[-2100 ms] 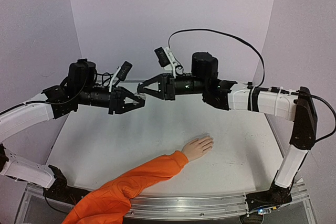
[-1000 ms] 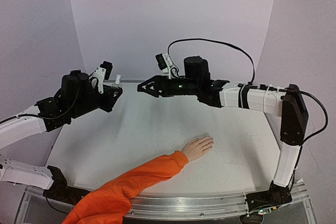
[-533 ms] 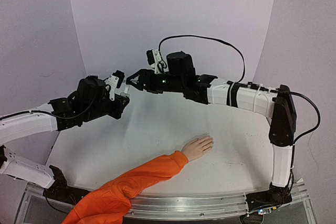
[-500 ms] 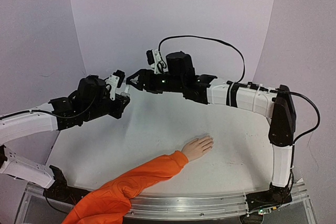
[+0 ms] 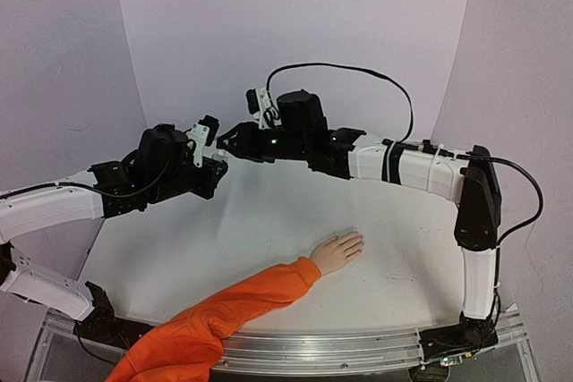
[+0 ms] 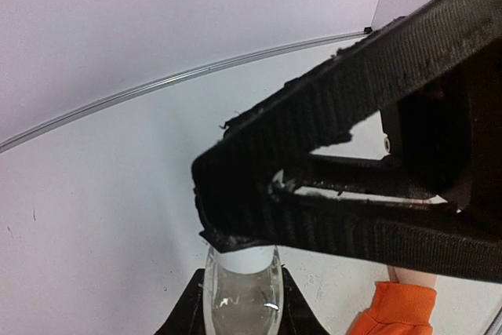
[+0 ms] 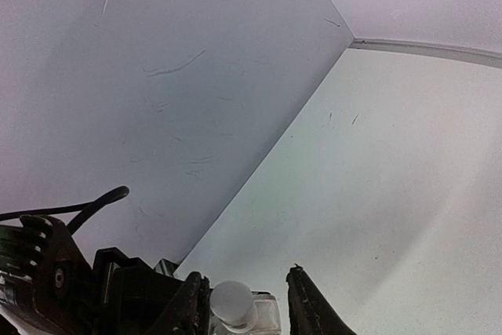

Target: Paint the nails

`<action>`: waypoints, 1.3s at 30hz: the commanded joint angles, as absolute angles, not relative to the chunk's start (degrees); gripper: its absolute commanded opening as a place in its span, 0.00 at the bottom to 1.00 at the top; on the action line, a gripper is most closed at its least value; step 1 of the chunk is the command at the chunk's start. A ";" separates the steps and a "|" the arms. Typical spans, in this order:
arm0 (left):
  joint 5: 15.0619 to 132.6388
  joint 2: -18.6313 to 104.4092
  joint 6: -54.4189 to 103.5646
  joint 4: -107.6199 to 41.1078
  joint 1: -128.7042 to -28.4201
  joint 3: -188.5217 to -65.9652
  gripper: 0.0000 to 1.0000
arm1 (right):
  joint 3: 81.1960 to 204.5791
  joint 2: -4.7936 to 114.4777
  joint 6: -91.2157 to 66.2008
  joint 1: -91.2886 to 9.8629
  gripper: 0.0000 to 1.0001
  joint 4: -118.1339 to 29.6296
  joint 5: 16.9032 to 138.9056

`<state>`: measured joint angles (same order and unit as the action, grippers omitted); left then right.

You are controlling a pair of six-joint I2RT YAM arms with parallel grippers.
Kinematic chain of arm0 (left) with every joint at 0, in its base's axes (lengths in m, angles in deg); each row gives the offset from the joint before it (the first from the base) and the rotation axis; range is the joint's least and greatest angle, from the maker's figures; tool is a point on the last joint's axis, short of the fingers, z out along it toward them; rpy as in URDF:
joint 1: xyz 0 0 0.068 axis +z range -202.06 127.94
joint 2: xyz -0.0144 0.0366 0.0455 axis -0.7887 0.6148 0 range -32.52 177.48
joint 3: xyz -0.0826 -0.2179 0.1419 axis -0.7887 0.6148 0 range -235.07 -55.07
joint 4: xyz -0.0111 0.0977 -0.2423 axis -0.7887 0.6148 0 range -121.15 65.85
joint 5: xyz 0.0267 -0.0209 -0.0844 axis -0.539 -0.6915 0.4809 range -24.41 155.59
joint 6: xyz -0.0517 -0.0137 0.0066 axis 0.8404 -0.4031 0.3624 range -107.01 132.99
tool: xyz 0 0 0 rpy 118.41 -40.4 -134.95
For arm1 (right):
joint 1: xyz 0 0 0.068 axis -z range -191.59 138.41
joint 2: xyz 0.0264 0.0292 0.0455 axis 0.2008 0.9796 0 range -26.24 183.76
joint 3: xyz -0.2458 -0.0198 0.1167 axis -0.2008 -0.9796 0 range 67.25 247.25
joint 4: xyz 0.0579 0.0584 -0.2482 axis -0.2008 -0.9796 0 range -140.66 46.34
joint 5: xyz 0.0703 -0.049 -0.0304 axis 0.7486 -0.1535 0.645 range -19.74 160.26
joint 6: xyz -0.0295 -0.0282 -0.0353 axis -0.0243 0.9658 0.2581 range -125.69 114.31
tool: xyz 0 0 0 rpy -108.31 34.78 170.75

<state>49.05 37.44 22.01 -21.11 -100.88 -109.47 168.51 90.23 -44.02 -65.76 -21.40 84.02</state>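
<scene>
The pale mannequin hand (image 5: 338, 251) with its orange sleeve (image 5: 224, 310) lies palm down on the table; its nails (image 5: 358, 239) are too small to make out. My left gripper (image 5: 212, 168) is shut on a small clear bottle (image 6: 239, 300) with a white cap (image 6: 239, 259), held upright above the table's back left. My right gripper (image 5: 224, 140) is open, its fingers (image 7: 302, 300) on either side of the cap (image 7: 233, 301). The left finger is close against the cap and there is a gap on the right. In the left wrist view the right gripper's finger (image 6: 329, 115) hides the cap's top.
The white table (image 5: 403, 257) is enclosed by lilac walls (image 5: 295, 33) at the back and sides. The right arm (image 5: 412, 167) reaches across the back of the table. A black cable (image 5: 358, 73) loops above it. A metal rail (image 5: 340, 351) runs along the near edge.
My left gripper has moved right and inward with the bottle. My right gripper has swung left to meet it and now straddles the cap. The mannequin hand has not moved.
</scene>
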 commanded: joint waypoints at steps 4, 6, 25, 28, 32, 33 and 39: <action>50.94 36.74 23.72 -23.53 -101.11 -114.49 0.00 | 169.36 89.84 -43.02 -66.10 0.19 -16.99 87.48; 53.65 36.08 23.73 -23.57 -101.11 -114.86 0.00 | 168.78 88.98 -41.83 -65.81 0.13 -16.64 88.73; 118.75 39.15 24.29 -30.45 -94.65 -121.53 0.00 | 143.33 69.66 -16.99 -58.36 0.12 -2.11 132.74; 101.33 39.29 22.90 -28.82 -95.41 -120.10 0.00 | 142.23 68.39 -20.70 -57.24 0.38 -2.87 121.12; 81.61 38.76 20.60 -27.93 -97.41 -117.49 0.00 | 141.01 65.85 -25.52 -55.89 0.82 -6.86 103.76; 78.36 38.86 20.00 -27.90 -97.97 -117.25 0.00 | 141.07 65.33 -27.47 -55.88 0.95 -8.42 99.01; 68.87 42.45 20.55 -27.58 -99.13 -118.30 0.00 | 143.09 66.39 -41.13 -55.93 0.98 -16.14 80.70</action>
<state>79.83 40.54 21.75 -24.76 -98.32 -117.03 140.46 68.61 -31.63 -55.70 -12.85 94.49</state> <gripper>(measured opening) 0.220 0.981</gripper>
